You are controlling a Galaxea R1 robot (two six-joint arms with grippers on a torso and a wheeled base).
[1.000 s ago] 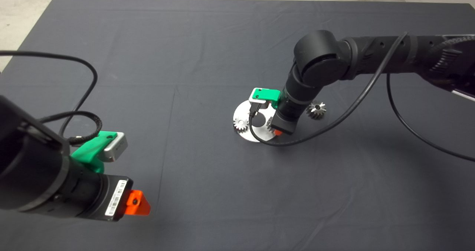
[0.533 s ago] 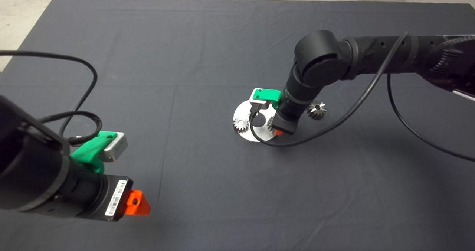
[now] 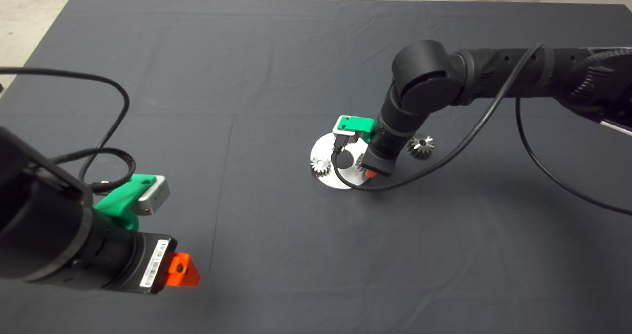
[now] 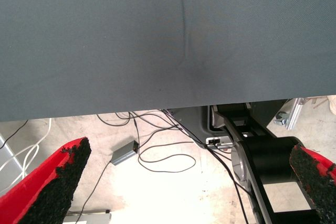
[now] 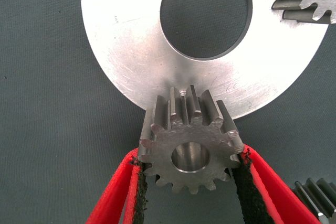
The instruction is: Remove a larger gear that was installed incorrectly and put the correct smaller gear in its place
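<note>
The right claw [image 5: 190,174] holds the smaller gear [image 5: 190,142] tight between its two red fingers [image 5: 260,182], over the rim of the round silver plate [image 5: 142,56] near the middle of the table [image 3: 276,67]. The larger gear [image 3: 420,146] lies on the mat at the plate's 3 o'clock side, just beside it. Another small gear [image 3: 320,165] sits at the plate's 9 o'clock edge. The left claw [image 4: 184,182] waits wide apart at the table's lower left, holding nothing.

The small gear [image 5: 190,148], grey steel with short even teeth, sits clamped between red fingers [image 5: 260,184]. The large gear [image 3: 421,146], long-toothed, lies flat on the mat.
</note>
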